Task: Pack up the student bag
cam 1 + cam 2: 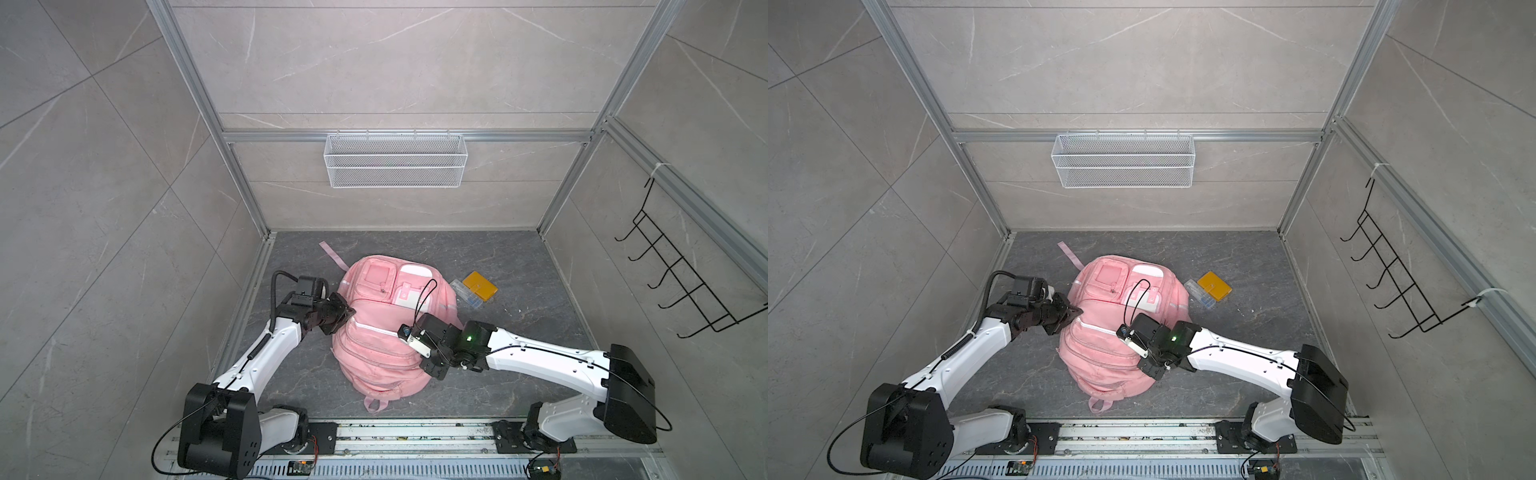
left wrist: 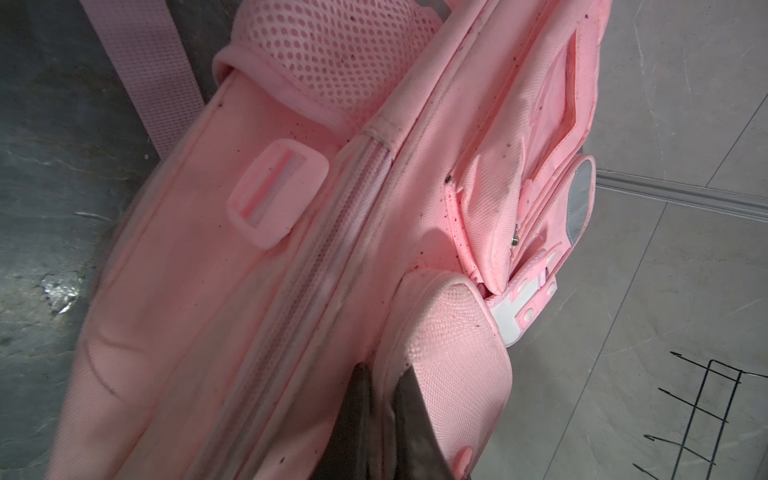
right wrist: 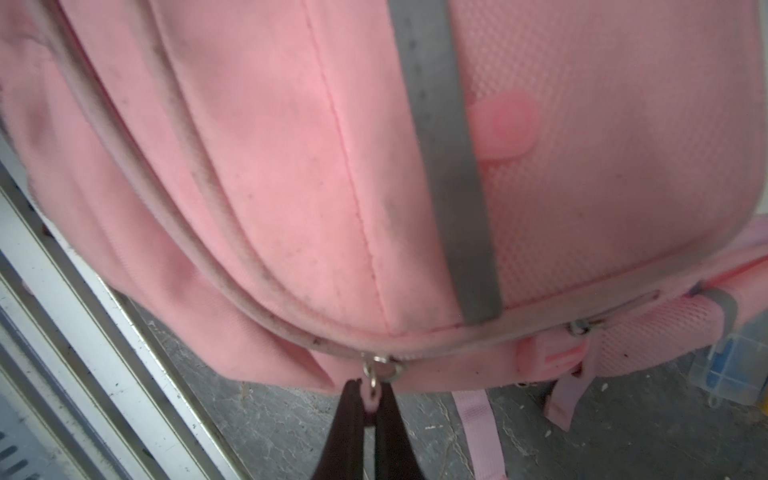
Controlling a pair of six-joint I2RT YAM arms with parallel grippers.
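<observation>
Pink zip pull [image 3: 371,399] tight between right fingers [image 3: 345,432], wrist view only; left fingers [image 2: 419,432] together on student bag [image 1: 374,353]

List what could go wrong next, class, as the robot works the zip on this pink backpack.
1. The right jaws pinch only the small zip tab, so it may slip free under a pull.
2. The left jaws hold just a seam edge of the soft backpack, so the bag might drag rather than unzip.
3. The clear box and yellow box lie close by, and a shifting bag could shove them.
</observation>
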